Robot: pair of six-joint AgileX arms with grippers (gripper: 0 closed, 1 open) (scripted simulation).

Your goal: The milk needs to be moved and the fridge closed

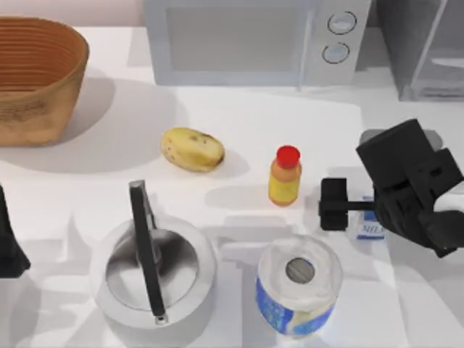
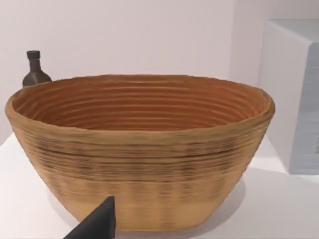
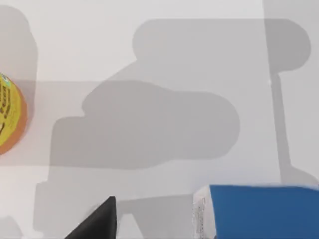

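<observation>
The milk (image 1: 370, 230) is a small white carton with blue lettering, standing at the right of the table and mostly covered from above by my right arm. Its blue top (image 3: 261, 211) shows in the right wrist view beside one dark fingertip (image 3: 102, 219). My right gripper (image 1: 335, 205) hovers over the carton, open, holding nothing. The fridge (image 1: 428, 51), grey with a pale framed door, stands at the back right corner. My left arm (image 1: 9, 246) is parked at the left edge.
A red-capped yellow bottle (image 1: 285, 176) stands just left of the right gripper. A paper roll (image 1: 297, 286) and a grey kettle (image 1: 152, 272) sit in front. A potato (image 1: 192, 148), a wicker basket (image 1: 36, 80) and a microwave (image 1: 254, 40) lie farther back.
</observation>
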